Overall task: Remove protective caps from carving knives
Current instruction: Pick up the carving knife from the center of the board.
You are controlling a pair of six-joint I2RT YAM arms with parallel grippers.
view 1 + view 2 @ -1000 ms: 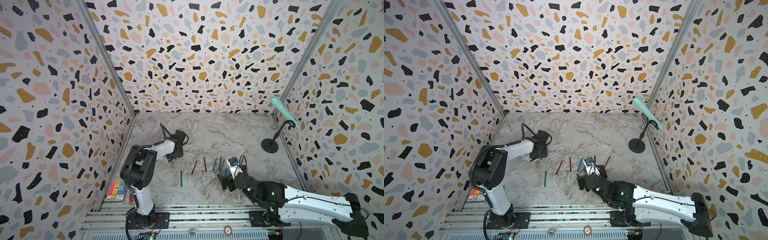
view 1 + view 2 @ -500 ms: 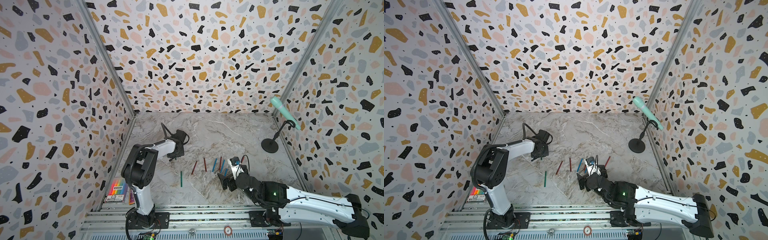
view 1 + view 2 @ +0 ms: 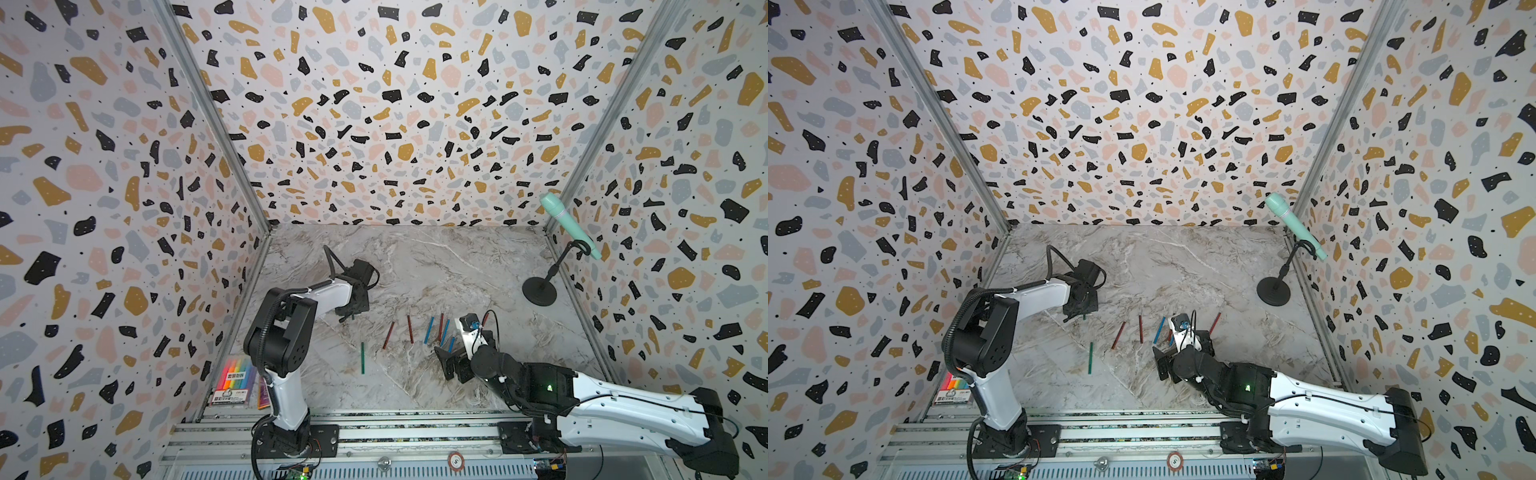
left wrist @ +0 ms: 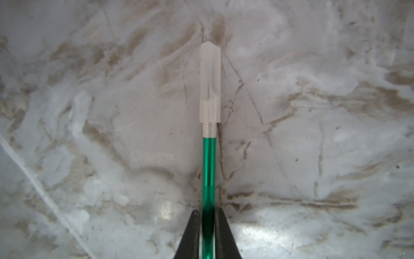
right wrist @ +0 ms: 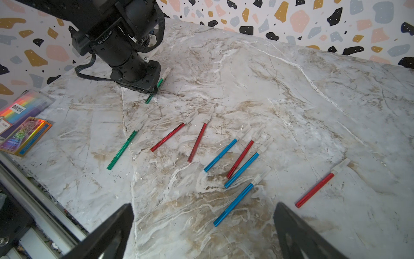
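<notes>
My left gripper [image 4: 208,212] is shut on the shaft of a green carving knife [image 4: 208,168], low over the marble floor at the left. The knife's frosted clear cap [image 4: 210,83] is on its tip, beyond the fingers. In both top views only a short green end shows under this gripper [image 3: 351,309]. Several more capped carving knives lie loose in a row on the floor: a green one [image 5: 124,146], red ones [image 5: 171,135] and blue ones [image 5: 221,154]. My right gripper [image 5: 203,206] stands open well above the nearest blue knife [image 5: 237,199], touching nothing.
A flat rainbow pen pack [image 5: 24,106] and a holographic card lie by the front left edge. A mint-green microphone [image 3: 567,224] on a black round-based stand [image 3: 539,291] is at the back right. Patterned walls enclose three sides, and a metal rail runs along the front.
My left gripper's jaws have closed onto the green knife. Both arms have stayed almost where they were.
</notes>
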